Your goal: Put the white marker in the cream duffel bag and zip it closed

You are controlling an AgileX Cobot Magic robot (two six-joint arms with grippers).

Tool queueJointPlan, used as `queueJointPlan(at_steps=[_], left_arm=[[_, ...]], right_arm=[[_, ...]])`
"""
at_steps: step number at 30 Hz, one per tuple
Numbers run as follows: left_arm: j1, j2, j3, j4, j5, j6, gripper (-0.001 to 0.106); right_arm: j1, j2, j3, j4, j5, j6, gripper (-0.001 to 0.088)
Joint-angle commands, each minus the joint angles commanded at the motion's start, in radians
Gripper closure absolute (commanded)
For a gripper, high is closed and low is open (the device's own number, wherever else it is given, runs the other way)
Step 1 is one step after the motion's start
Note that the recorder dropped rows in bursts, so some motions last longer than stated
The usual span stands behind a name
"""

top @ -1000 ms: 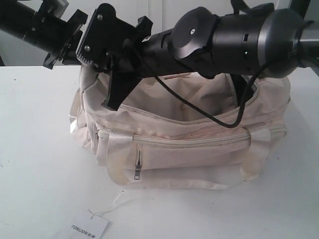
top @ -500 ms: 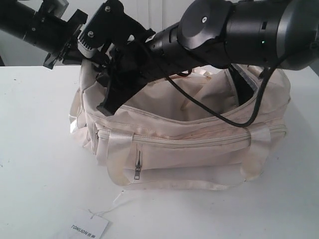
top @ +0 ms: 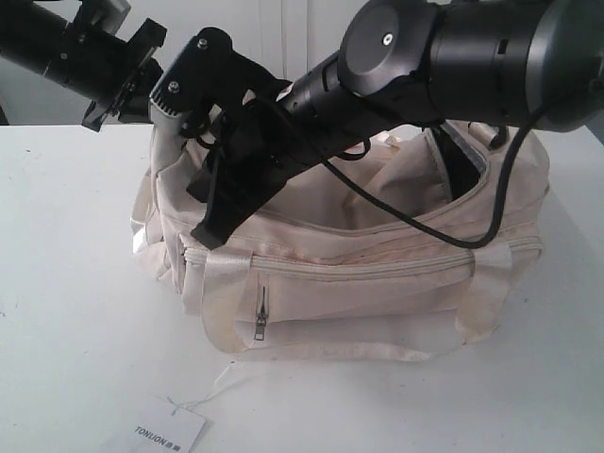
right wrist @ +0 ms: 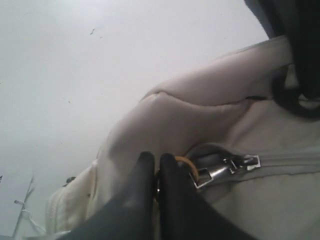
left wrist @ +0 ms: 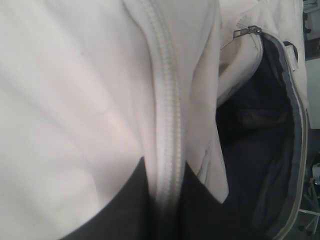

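Near left, a white paper tag [top: 159,432] lies flat on the white table [top: 57,283], its string trailing toward the bag. The cream duffel bag [top: 359,293] sits mid-table. At its left end, the left gripper [left wrist: 163,197] is clamped with dark fingers on the bag's top zipper band. The right arm [top: 453,57] reaches in from the right, across the bag. The right gripper [right wrist: 154,167] is pinched tight on the gold ring of the zipper pull [right wrist: 225,166], near that same left end. Further right the top gapes open, with the dark lining [left wrist: 255,150] showing inside.
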Motion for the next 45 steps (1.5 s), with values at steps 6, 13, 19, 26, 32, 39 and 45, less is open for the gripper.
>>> queueJointPlan(at_steps=[6, 13, 19, 26, 32, 39, 45], left_arm=[[0.000, 0.000, 0.000, 0.000, 0.000, 0.000, 0.105], [0.000, 0.007, 0.000, 0.000, 0.000, 0.000, 0.105], [0.000, 0.008, 0.000, 0.012, 0.000, 0.000, 0.105], [0.000, 0.008, 0.000, 0.017, 0.000, 0.017, 0.105], [0.000, 0.008, 0.000, 0.027, 0.004, 0.044, 0.105], [0.000, 0.008, 0.000, 0.039, 0.008, 0.114, 0.105], [0.000, 0.008, 0.000, 0.099, 0.008, 0.130, 0.105]], right_arm=[[0.000, -0.029, 0.000, 0.000, 0.055, 0.009, 0.0868], [0.000, -0.068, 0.000, 0.002, 0.159, 0.009, 0.0868], [0.000, -0.091, 0.000, -0.002, 0.187, 0.069, 0.0868], [0.000, -0.114, 0.000, -0.180, 0.219, 0.356, 0.0868], [0.000, -0.119, -0.001, -0.208, 0.215, 0.512, 0.0868], [0.000, -0.125, -0.001, -0.303, 0.210, 0.658, 0.0868], [0.000, -0.155, -0.001, -0.479, 0.207, 0.808, 0.0868]])
